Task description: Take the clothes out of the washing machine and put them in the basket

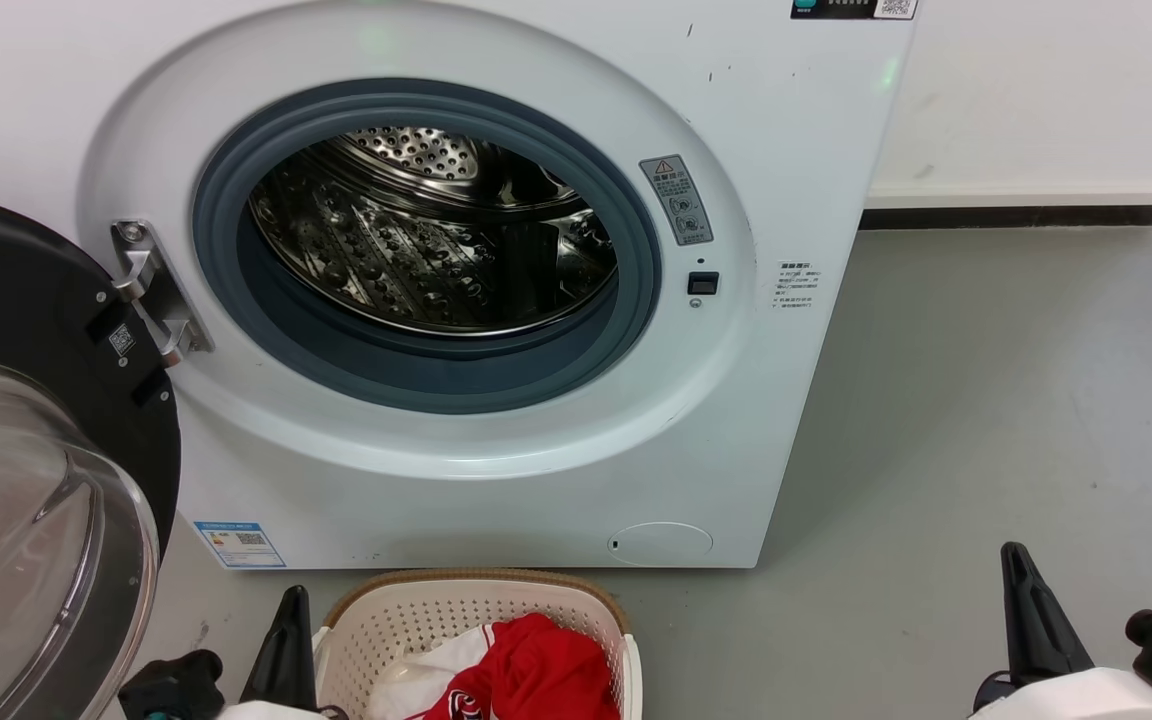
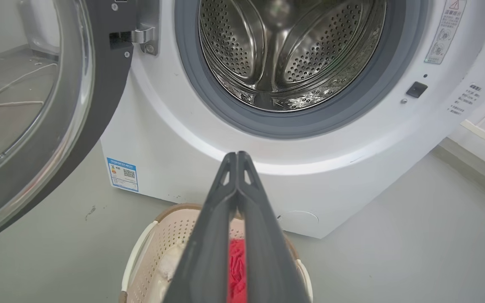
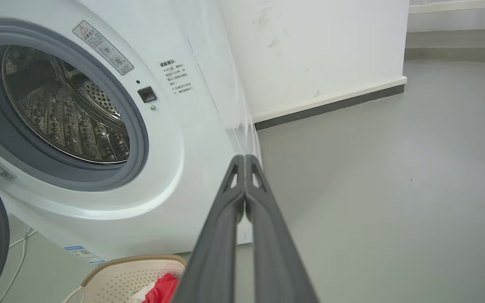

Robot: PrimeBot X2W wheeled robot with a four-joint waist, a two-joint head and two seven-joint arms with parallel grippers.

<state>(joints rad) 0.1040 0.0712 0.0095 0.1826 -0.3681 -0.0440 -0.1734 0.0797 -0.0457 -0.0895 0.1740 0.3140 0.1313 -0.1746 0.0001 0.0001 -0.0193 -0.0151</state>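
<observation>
**Head view.** The washing machine [image 1: 536, 480] takes up the upper and middle frame, and its door [image 1: 46, 470] stands open at the left edge. Inside the grey ring, the drum [image 1: 416, 240] shows you bare perforated steel. The basket [image 1: 386, 615] sits on the floor [image 1: 986, 400] at bottom centre, just in front of the machine. The clothes [image 1: 536, 665] lie inside it, red cloth with a white piece [image 1: 416, 678] to the left. The left gripper [image 1: 291, 610] rises at lower left, just beside the basket's left wall. The right gripper [image 1: 1014, 565] rises at lower right over grey floor, well apart from the basket.

**Left wrist view.** The left gripper's fingers [image 2: 209, 235] meet at their tips in mid-frame, pressed together and holding nothing. Below them you see the basket with red cloth in it. The open drum is at upper centre and the door at upper left.

**Right wrist view.** The right gripper's fingers [image 3: 221, 235] are likewise together and hold nothing. The basket with its red cloth shows at the lower left, and the drum at the upper left.
</observation>
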